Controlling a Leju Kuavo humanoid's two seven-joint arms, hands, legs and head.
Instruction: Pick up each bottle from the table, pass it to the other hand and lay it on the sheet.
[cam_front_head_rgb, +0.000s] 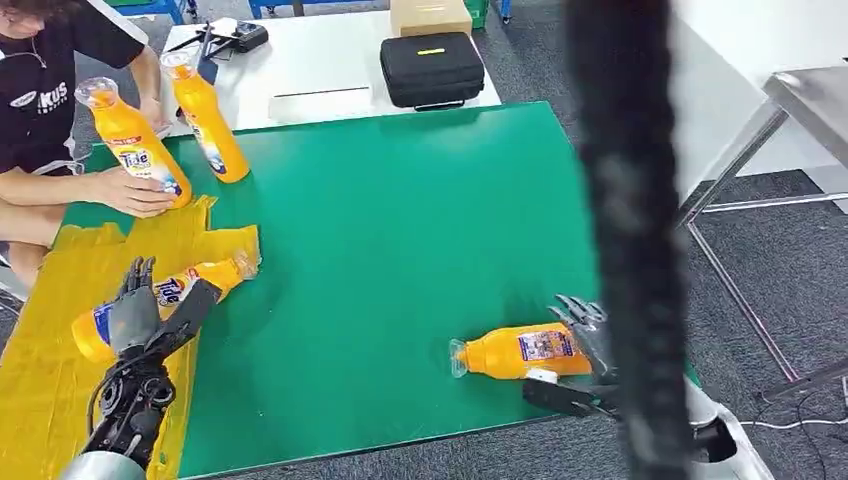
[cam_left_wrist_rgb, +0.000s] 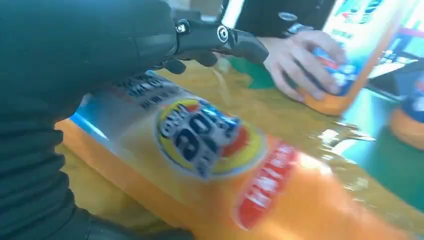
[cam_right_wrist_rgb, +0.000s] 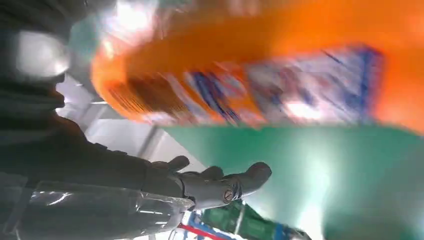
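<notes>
We count four orange bottles. One bottle (cam_front_head_rgb: 165, 300) lies on the yellow sheet (cam_front_head_rgb: 40, 370) at the near left, and our left hand (cam_front_head_rgb: 135, 318) rests over its lower half with the fingers spread across the label; whether they grip it or merely lie on it we cannot tell. The left wrist view shows the dark fingers (cam_left_wrist_rgb: 220, 40) stretched out above the label, apart from it. We judge this bottle as delivered, or nearly so.

A second bottle (cam_front_head_rgb: 515, 352) lies on its side on the green table (cam_front_head_rgb: 400, 220) at the near right. Our right hand (cam_front_head_rgb: 583, 340) is at its base, fingers apart, on either side of it; a firm hold is not clear, so we judge the pick as just starting.

At the far left a person's hand (cam_front_head_rgb: 135, 192) steadies an upright bottle (cam_front_head_rgb: 132, 140), with another upright bottle (cam_front_head_rgb: 207, 120) just beside it. Three bottles remain to pass across and lay down
</notes>
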